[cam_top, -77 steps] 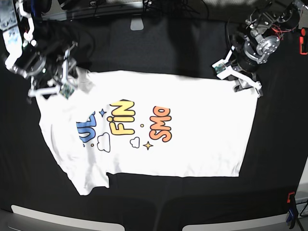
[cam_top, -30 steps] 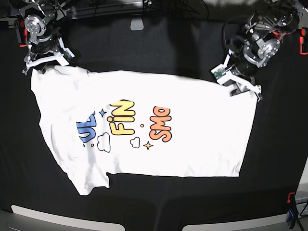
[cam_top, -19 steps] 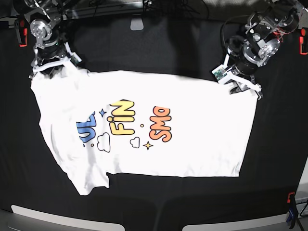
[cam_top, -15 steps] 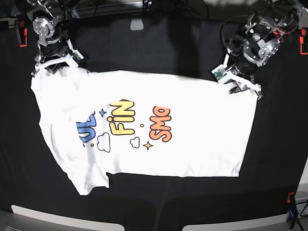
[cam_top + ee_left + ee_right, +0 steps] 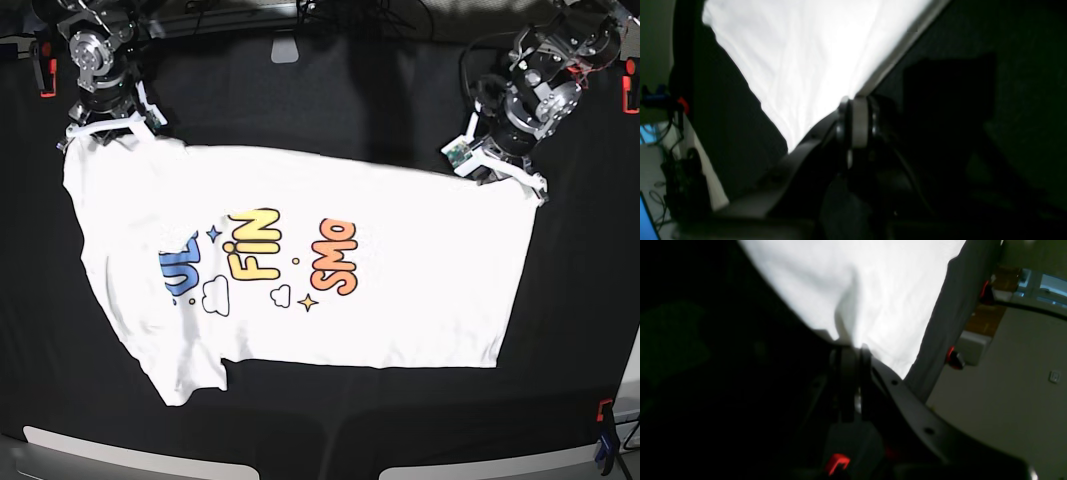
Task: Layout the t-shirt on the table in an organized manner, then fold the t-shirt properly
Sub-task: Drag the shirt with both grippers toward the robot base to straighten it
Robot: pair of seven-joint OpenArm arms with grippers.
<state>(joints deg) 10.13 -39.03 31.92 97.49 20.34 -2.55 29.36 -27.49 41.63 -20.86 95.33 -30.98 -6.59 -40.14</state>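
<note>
The left gripper [image 5: 500, 170] is squeezed tight on one far corner of the t-shirt [image 5: 300, 265], and the right gripper [image 5: 105, 130] is squeezed tight on the other far corner, so both sit right at the shirt's top edge. The t-shirt lies partly folded in the middle of the black table [image 5: 330, 100], its far part over some of the print, with its blue, yellow and orange letters facing up. One short sleeve sticks out at the shirt's near corner, on the same side as the right gripper.

white t-shirt [image 5: 300, 270], print up, partly folded on black table [image 5: 320, 100]
</note>
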